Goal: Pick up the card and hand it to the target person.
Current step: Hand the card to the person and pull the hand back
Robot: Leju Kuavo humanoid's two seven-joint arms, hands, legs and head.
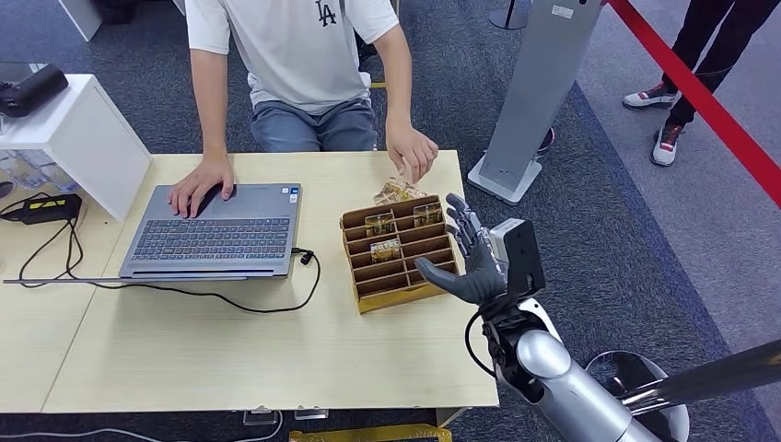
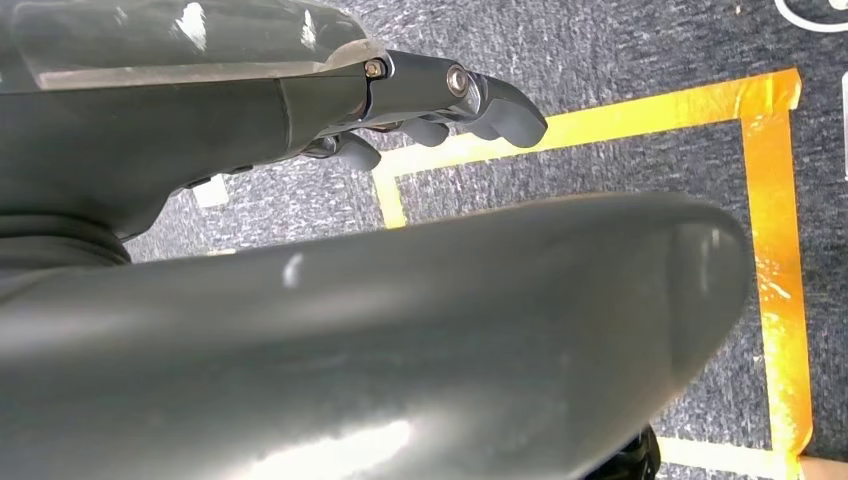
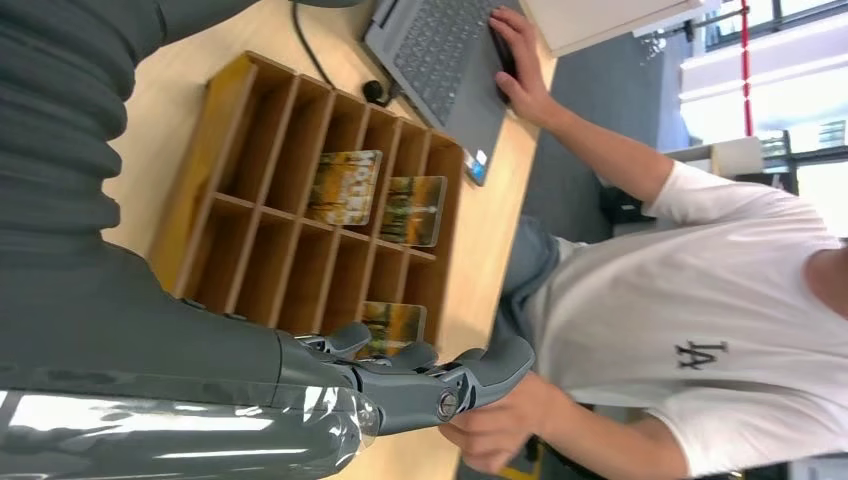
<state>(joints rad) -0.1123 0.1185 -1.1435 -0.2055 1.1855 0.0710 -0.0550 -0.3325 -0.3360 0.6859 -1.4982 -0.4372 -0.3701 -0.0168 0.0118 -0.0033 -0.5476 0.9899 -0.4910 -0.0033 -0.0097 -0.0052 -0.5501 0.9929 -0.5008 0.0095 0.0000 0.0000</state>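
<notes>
Robot reaching over a pale wooden table (image 1: 184, 359).
Right hand (image 1: 465, 258), fingers spreading apart (nothing in them), is hovering beside the card rack (image 1: 398, 253); the laptop (image 1: 216, 230) is sitting just beyond it.

A laptop (image 1: 221, 230) is sitting open on the table (image 1: 230, 350), its cable (image 1: 230, 296) trailing beside it, a white cabinet (image 1: 78, 138) standing behind the table's far-left corner.

Bright, even indoor light; window glare; near hand blurred.
</notes>
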